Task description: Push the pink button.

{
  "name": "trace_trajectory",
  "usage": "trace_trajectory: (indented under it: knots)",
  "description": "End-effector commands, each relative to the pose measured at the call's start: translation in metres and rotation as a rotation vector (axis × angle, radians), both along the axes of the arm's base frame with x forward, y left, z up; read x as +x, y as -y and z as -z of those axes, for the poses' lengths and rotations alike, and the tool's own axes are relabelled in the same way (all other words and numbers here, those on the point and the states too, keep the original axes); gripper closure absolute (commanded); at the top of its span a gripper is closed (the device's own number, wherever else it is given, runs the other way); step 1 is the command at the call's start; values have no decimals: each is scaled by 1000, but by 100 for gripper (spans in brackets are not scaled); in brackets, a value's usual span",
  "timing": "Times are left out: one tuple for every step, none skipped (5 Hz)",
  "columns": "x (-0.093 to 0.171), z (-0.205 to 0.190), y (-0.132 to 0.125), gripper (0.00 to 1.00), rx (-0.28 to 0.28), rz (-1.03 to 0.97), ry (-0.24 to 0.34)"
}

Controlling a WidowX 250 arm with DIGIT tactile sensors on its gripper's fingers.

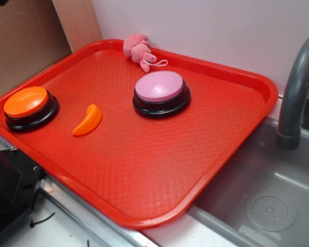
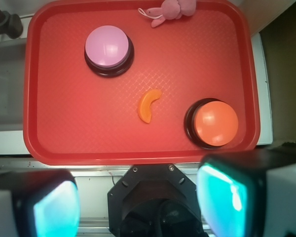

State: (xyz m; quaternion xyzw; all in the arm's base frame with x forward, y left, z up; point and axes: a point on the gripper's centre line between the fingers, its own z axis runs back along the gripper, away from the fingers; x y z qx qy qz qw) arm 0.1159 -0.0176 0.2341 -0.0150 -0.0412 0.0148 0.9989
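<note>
Pincer (image 2: 138, 202) spread wide off the tray's (image 2: 138, 157) near edge, pink button (image 2: 107, 47) across open tray floor.

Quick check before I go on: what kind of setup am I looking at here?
Probably a toy kitchen sink station: a grey sink basin with a faucet, and a red tray beside it holding the pink button and orange button.

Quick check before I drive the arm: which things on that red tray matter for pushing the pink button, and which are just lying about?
Belongs to the job:
- pink button, toward the tray's far side
- gripper, fingers spread apart, above the tray's near edge

Just lying about:
- orange button
- orange curved piece
- pink plush toy at the tray's far rim
- red tray
- faucet and sink
</note>
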Motion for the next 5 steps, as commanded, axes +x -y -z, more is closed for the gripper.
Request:
trace_trajectory:
  knots:
    - [0,0,0,0,0,0,0]
    - [50,33,15,0,27,133,86]
    - [99,59,33,0,18,241,139]
    - [127,78,40,0,26,286,132]
    - [150,114,34,0,47,277,52]
